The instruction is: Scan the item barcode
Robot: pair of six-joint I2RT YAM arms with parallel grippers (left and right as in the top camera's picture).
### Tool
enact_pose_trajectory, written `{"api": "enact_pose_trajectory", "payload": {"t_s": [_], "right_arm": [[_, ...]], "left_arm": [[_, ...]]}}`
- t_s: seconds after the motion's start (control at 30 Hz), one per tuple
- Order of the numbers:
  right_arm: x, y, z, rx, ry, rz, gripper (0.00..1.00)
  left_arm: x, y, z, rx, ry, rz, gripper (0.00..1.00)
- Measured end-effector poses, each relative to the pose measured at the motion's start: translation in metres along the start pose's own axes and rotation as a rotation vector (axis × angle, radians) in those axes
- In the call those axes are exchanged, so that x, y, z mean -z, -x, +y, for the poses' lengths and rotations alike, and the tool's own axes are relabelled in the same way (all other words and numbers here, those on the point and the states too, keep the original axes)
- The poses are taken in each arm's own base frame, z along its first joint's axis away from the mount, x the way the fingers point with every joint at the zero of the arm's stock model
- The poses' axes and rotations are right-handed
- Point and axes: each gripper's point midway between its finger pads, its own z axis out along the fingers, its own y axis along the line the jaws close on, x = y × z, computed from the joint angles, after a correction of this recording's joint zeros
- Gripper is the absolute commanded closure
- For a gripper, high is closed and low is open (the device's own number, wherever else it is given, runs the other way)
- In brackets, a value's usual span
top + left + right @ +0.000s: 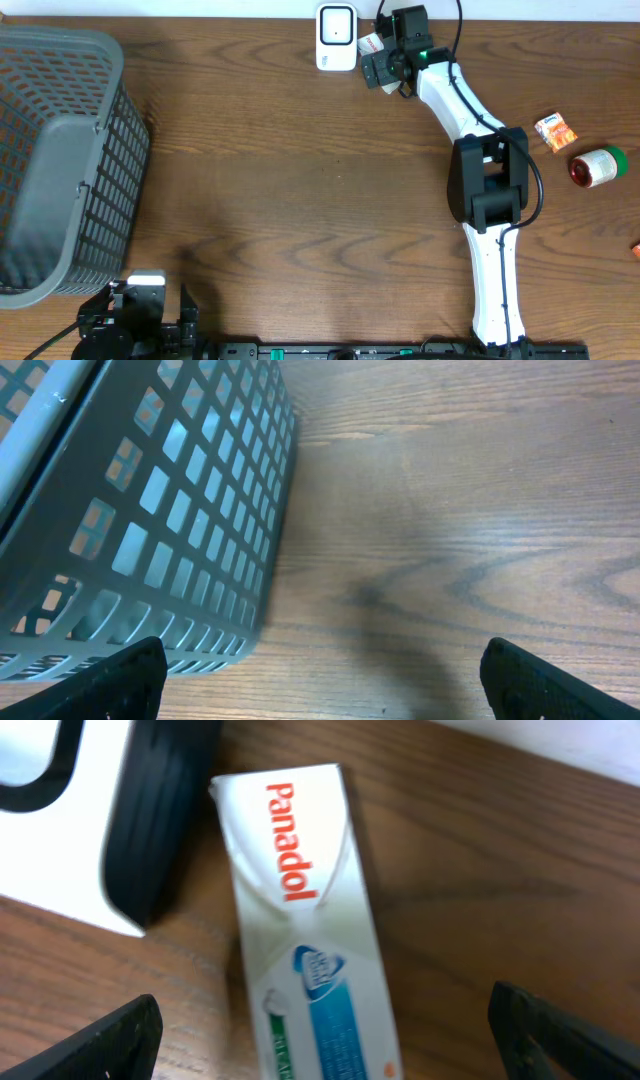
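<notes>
Fingertips of our left gripper (325, 675) are showing dark in the bottom corners of the left wrist view. They are standing wide apart with only bare table (450, 510) between them. In the overhead view that gripper is sitting at the lower left, just below the basket (110, 190). The basket's grey lattice wall is filling the upper left of the left wrist view and is standing upright on the wood.

Moving rightward in the overhead view, we are seeing the scanner (336, 35) at the top middle, white with a dark window. Just to its right the box (300, 920) is lying flat on the table, white with red Panadol lettering and a blue patch lower down. In the right wrist view it is running from the upper middle down to the bottom edge. Its upper left corner is lying just beside the scanner's black side, and we cannot tell whether the two are touching.

We are holding our right gripper (330, 1030) over that box with the fingers spread wide, one tip in each bottom corner of the right wrist view, neither touching the cardboard. Our right arm (470, 110) is reaching from the bottom edge to the top of the overhead view. At the far right an orange packet (556, 130) is lying near a red jar with a white label and a green lid, both well apart from the box.
</notes>
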Motion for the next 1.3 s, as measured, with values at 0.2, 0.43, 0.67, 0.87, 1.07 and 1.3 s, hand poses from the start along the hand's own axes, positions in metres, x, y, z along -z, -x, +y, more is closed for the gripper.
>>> {"api": "enact_pose_trajectory", "payload": {"t_s": [0.2, 0.43, 0.67, 0.87, 1.07, 1.3], "right_arm": [[-0.019, -0.016, -0.002, -0.003, -0.001, 0.023, 0.01], [-0.031, -0.015, 0.002, 0.000, 0.023, -0.004, 0.18], [-0.034, -0.013, 0.007, 0.013, 0.045, -0.022, 0.55], [-0.030, -0.019, 0.007, 0.011, 0.044, 0.025, 0.66], [-0.004, -0.040, -0.002, 0.004, 0.012, 0.160, 0.71], [0.115, -0.048, -0.045, -0.099, -0.039, 0.330, 0.75]], "left_arm": [[0.000, 0.000, 0.000, 0.000, 0.000, 0.000, 0.01], [0.000, 0.000, 0.000, 0.000, 0.000, 0.000, 0.01], [0.000, 0.000, 0.000, 0.000, 0.000, 0.000, 0.01], [0.000, 0.000, 0.000, 0.000, 0.000, 0.000, 0.01], [0.000, 0.000, 0.000, 0.000, 0.000, 0.000, 0.01], [0.000, 0.000, 0.000, 0.000, 0.000, 0.000, 0.01]]}}
